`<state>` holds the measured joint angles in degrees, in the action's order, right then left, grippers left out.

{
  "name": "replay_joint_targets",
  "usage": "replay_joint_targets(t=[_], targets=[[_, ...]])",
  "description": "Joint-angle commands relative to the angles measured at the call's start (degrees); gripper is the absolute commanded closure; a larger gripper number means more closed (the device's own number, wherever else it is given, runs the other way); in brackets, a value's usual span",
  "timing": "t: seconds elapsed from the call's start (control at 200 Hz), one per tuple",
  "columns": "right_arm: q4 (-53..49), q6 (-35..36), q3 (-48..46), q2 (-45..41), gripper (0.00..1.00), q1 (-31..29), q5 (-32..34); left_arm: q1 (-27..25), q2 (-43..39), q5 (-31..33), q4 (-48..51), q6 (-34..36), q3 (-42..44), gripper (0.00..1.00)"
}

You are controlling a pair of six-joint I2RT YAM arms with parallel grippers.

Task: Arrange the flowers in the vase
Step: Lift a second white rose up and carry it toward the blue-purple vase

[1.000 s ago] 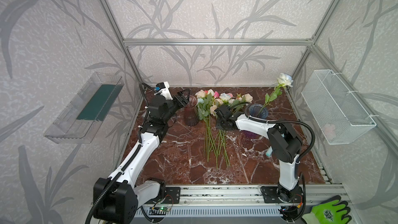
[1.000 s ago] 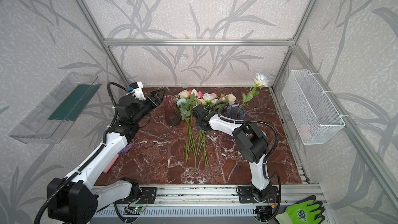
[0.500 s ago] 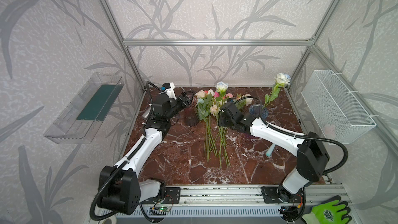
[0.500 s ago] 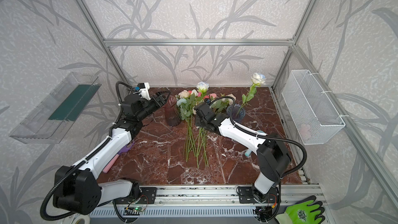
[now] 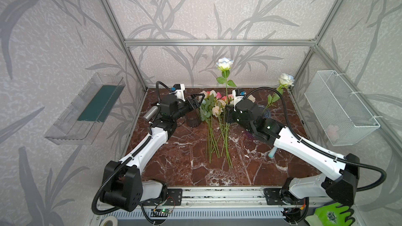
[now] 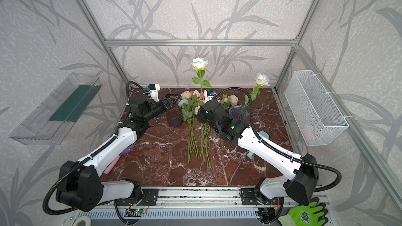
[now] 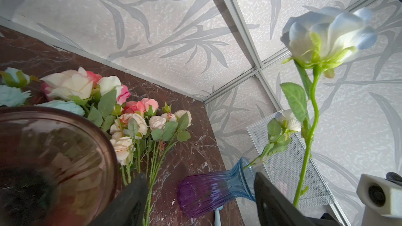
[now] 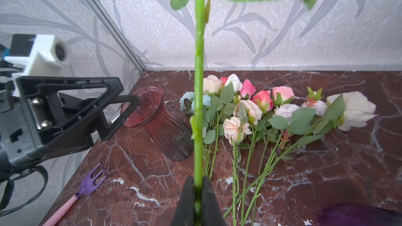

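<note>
The right gripper (image 8: 197,184), clamped on the green stem of a white-blue rose (image 5: 224,64), holds it upright above the other flowers (image 5: 214,107) lying near the back edge of the table (image 5: 185,164), while the left gripper (image 5: 197,101), jaws wide and empty, hovers at the rim of the red vase (image 5: 193,121) beside them.

Glossy marbled tabletop (image 5: 185,170) — ribbed glass vase (image 8: 169,135), metal wire-mesh basket (image 5: 339,107), flowers (image 8: 250,109) perhaps fabric
</note>
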<state>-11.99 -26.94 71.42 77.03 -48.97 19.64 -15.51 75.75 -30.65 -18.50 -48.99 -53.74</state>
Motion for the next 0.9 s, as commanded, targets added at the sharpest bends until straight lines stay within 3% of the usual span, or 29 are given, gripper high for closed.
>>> replay_joint_targets(t=[0.0, 0.155, 0.28, 0.495, 0.895], targets=[[4.6, 5.1, -1.6, -3.2, 0.94, 0.0, 3.9, -2.2, 1.4, -3.1, -0.5, 1.3, -2.6, 0.22], [8.3, 13.2, -0.1, -5.7, 0.94, 0.4, 8.0, -6.4, 3.1, -4.9, 1.1, 3.0, -3.7, 0.22], [6.5, 16.2, 4.5, -5.6, 0.95, 3.3, 7.4, -9.9, 4.3, -5.6, 0.7, 2.7, -3.7, 0.22], [16.5, 23.7, 6.1, -6.8, 0.95, 9.2, 8.5, -14.0, 7.0, -9.3, -4.0, -0.7, -3.5, 0.22], [17.7, 26.2, 14.9, -2.5, 0.97, 22.0, 7.1, -16.4, 7.9, -11.0, -7.3, -0.8, -2.7, 0.22]])
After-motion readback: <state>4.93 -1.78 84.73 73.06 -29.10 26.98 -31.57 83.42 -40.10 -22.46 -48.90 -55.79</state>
